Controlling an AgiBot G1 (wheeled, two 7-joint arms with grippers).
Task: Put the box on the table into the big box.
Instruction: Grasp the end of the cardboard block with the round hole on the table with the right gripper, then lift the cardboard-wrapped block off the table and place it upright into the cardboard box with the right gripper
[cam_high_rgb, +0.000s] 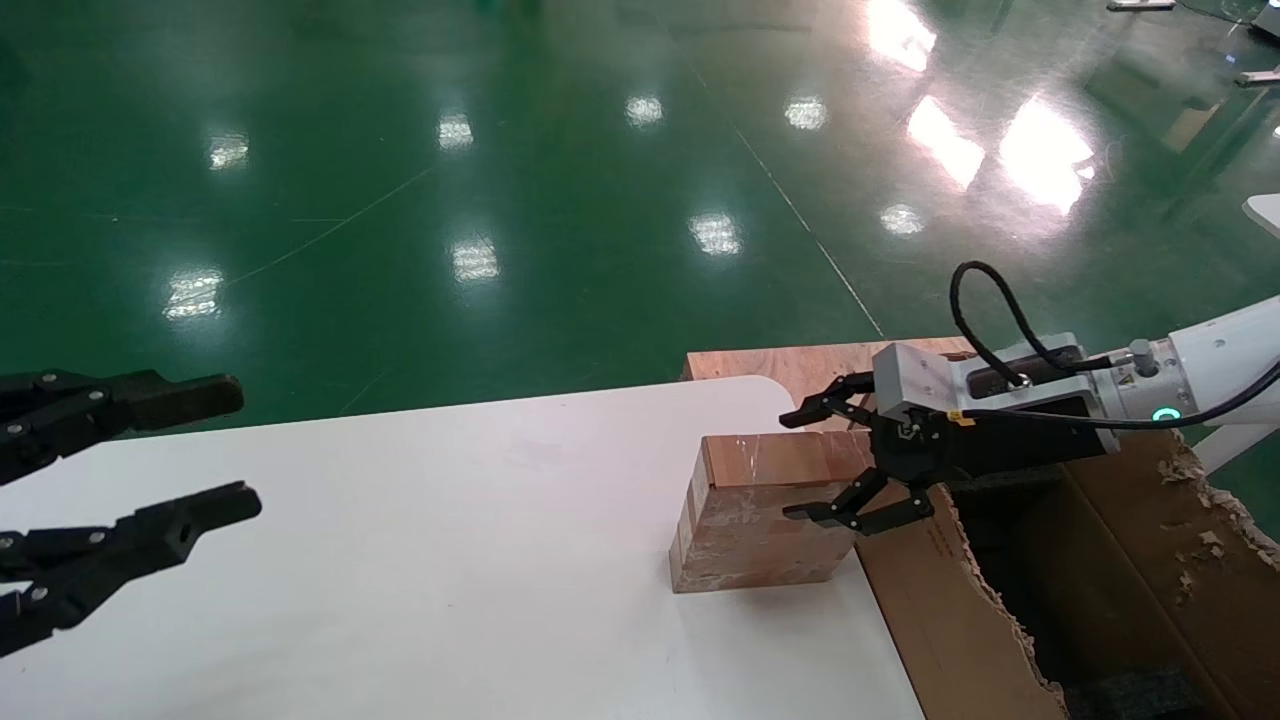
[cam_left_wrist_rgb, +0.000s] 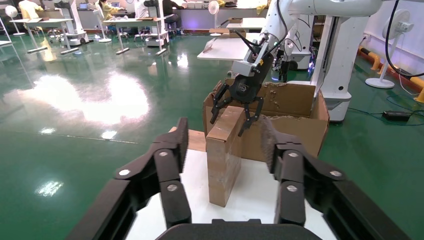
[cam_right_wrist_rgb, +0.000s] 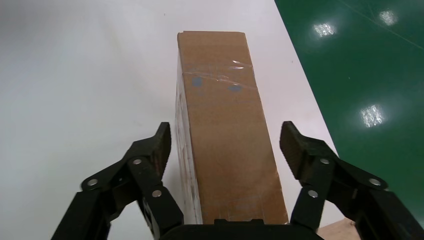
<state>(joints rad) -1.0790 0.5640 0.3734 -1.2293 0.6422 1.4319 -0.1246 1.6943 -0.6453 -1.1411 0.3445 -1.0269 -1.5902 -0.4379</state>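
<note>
The box (cam_high_rgb: 762, 520) stands on the white table (cam_high_rgb: 420, 560) near its right edge, just beside the big box (cam_high_rgb: 1150, 580) — its near end between the spread fingers of the right gripper (cam_high_rgb: 822, 462), neither pad touching it. The left gripper (cam_high_rgb: 205, 450) hangs wide open over the table's left side, well apart.

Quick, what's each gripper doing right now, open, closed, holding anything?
Left gripper: open, empty, parked over the table's left end.
Right gripper: open, fingers straddling the box on both sides, not clamped on it yet.
</note>
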